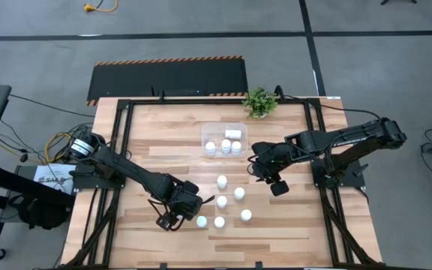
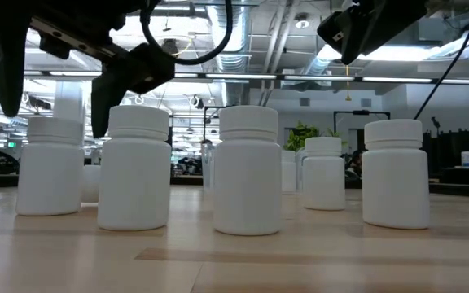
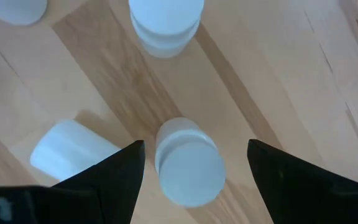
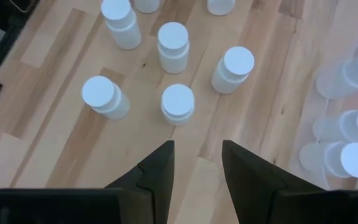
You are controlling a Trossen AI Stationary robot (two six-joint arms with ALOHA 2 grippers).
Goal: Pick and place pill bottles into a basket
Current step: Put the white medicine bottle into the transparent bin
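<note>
No writing can be read on anything; the left hand [image 1: 172, 220] hangs low over the bench [image 1: 148, 150] with fingers spread wide, one pill bottle [image 3: 188, 165] standing between them, ungripped; five more pill bottles [image 1: 221, 202] stand loose mid-bench; the basket [image 1: 214, 130] beyond holds four, its clear walls hard to trace; the right hand [image 1: 275, 184], partly open and empty, hovers beside it; a potted plant [image 1: 259, 101] sits at the far edge.
</note>
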